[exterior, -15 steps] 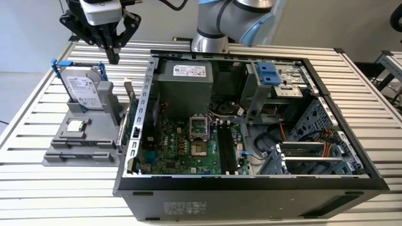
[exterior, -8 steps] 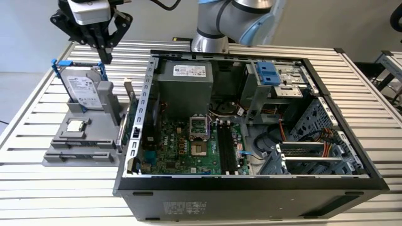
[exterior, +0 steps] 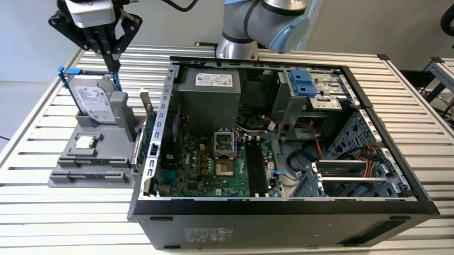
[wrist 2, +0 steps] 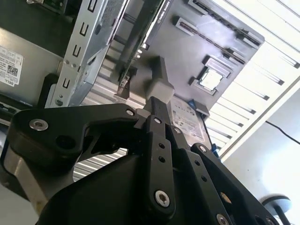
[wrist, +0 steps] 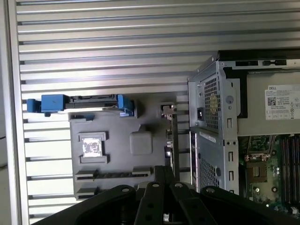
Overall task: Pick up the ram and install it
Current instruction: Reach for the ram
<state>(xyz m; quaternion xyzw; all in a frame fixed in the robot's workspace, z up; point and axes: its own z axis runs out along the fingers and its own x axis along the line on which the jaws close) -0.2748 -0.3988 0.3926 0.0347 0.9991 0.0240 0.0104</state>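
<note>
Tool (exterior: 111,66) clenched, nothing in it, hovering over the hard drive (exterior: 95,98). Ram (exterior: 146,122) stands on edge in the grey fixture (exterior: 85,172) — lower, at the end away from the hard drive, long axis square to the case wall.

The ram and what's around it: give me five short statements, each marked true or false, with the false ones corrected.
1. The pincer hangs over the gray fixture, shut on nothing. True.
2. The ram sits in a motherboard slot. False: it stands on edge in the fixture, beside the case.
3. The hard drive stands upright in the fixture. True.
4. The processor chip lies inside the case. False: it lies on the fixture.
5. The case is closed. False: its side is open.
</note>
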